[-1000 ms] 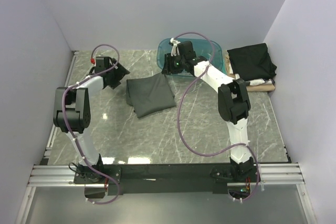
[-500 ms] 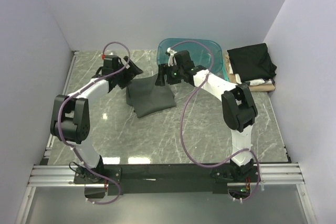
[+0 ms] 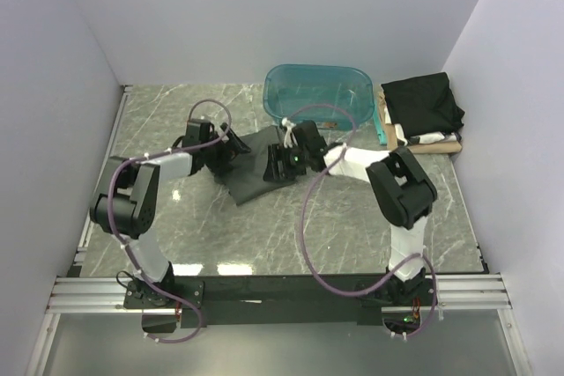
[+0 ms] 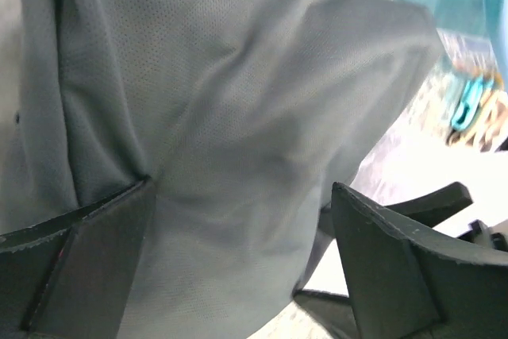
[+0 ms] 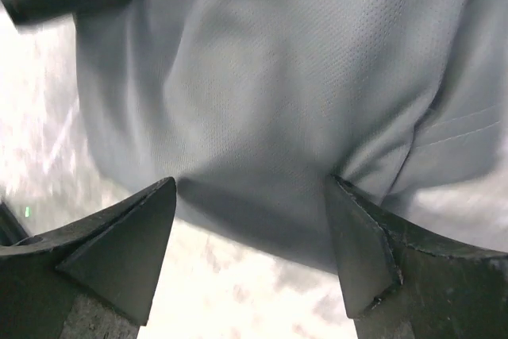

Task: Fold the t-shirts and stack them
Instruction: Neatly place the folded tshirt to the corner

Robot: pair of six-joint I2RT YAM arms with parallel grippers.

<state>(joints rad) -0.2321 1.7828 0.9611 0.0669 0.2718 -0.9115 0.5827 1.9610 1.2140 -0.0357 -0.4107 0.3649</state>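
A dark charcoal-grey t-shirt (image 3: 250,179) lies folded in the middle of the table. My left gripper (image 3: 228,155) is low over its left edge, jaws open, with the grey cloth (image 4: 206,117) filling the gap between the fingers. My right gripper (image 3: 276,165) is low over the shirt's right side, jaws open, with the cloth's edge (image 5: 286,101) between the fingers above bare table. A folded black t-shirt (image 3: 423,101) tops a stack at the back right, with tan and white cloth (image 3: 434,140) showing under it.
A translucent teal tub (image 3: 317,92) stands at the back, just behind the grey shirt. The stack sits against the right wall. The marble table (image 3: 344,217) is walled on three sides. Purple cables loop off both arms.
Both grippers have come in from the back of the table and down onto the grey shirt, left from the left, right from the tub. The shirt looks narrower and more bunched.
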